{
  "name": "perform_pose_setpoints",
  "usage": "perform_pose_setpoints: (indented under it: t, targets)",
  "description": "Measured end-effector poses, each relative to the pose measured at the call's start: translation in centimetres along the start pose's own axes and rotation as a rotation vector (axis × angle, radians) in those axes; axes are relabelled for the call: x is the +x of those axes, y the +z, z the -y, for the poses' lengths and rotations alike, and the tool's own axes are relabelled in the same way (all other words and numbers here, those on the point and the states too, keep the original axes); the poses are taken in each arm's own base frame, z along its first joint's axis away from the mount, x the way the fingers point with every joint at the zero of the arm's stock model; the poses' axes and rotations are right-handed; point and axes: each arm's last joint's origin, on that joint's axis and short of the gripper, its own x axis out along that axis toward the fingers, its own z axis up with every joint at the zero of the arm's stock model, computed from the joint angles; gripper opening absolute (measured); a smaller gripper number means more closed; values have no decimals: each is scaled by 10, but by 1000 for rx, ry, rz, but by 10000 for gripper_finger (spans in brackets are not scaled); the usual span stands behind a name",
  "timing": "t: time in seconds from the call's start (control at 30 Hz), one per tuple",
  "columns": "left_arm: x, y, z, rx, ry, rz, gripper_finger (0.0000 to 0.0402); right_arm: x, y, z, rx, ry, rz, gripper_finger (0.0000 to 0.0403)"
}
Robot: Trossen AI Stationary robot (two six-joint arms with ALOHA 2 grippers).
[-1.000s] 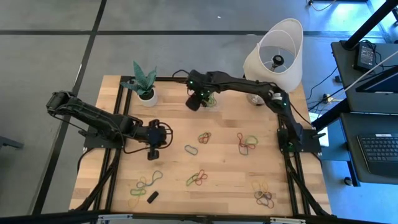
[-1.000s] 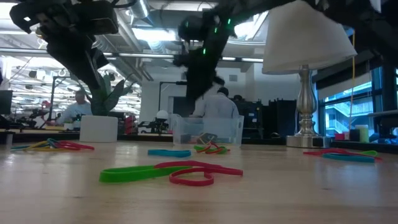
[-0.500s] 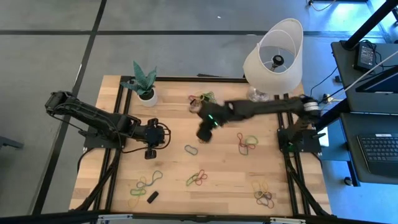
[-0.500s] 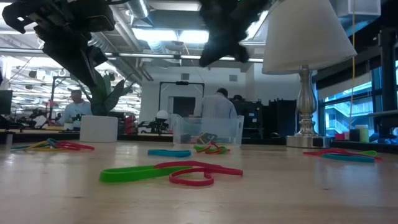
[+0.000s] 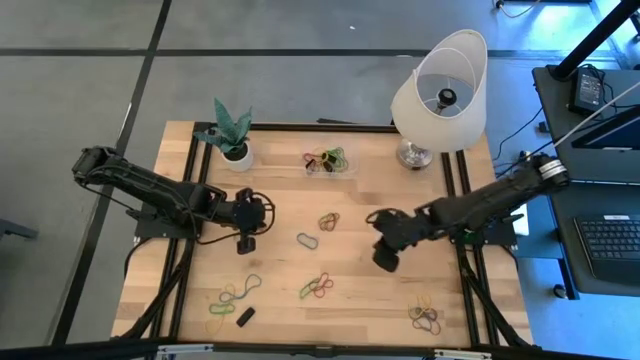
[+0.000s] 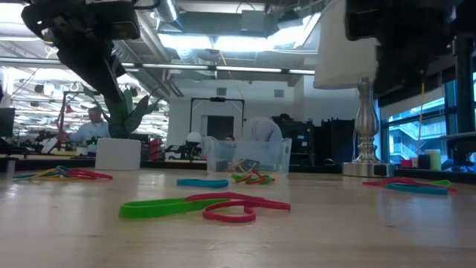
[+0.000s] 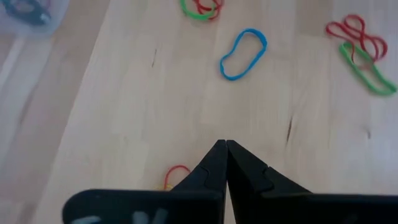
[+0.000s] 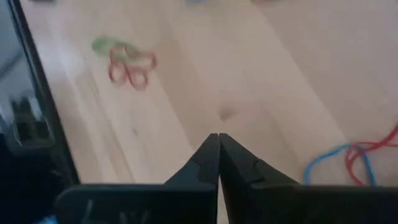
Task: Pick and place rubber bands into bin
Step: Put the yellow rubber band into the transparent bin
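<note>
The rubber bands (image 5: 318,288) are lying in small clusters across the wooden table (image 5: 280,270), with more of them sitting inside the bin (image 5: 328,162), the clear tub standing at the far edge between the small potted plant (image 5: 232,133) and the lamp (image 5: 440,90). From above, a red and green cluster is resting near the front middle, a loose blue band (image 5: 306,240) is lying just beyond it, a red and green cluster (image 5: 328,221) is sitting between that band and the bin, a yellow and green bunch (image 5: 232,297) is spreading near the front left beside a small black block (image 5: 245,316), and a dark mixed bunch (image 5: 425,315) is lying at the front right. The right gripper (image 5: 385,257) is hanging over bare wood right of centre, its jaws pressed together with nothing between them, as its wrist view is showing with the fingertips (image 8: 214,146) meeting at a point. The left gripper (image 5: 247,232) is hovering over the left middle of the table, left of the blue band, and its jaws are likewise closed on nothing, the fingertips (image 7: 224,151) touching. In the low view the bin (image 6: 248,156) is standing behind a red and green cluster (image 6: 204,206), with a person (image 6: 93,128) sitting in the room beyond.
</note>
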Motion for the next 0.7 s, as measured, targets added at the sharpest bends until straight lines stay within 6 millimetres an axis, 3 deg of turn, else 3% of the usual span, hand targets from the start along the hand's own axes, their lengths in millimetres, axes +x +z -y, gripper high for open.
perform_pose_setpoints:
  t: [0.13, 0.4, 0.53, 0.7]
  targets:
    - [0, 1, -2, -77, 5, 0, 27, 1, -22, 1, -159, 74, 17, 3]
    - [1, 4, -9, -202, 128, 63, 94, 0, -50, 31, -139, 167, 98, 2]
    - [0, 7, -12, -265, 128, 16, 94, -5, -57, 45, -143, 181, 120, 2]
    - [3, 9, -19, -339, 176, -199, 81, -13, -64, 57, -185, 210, 149, 2]
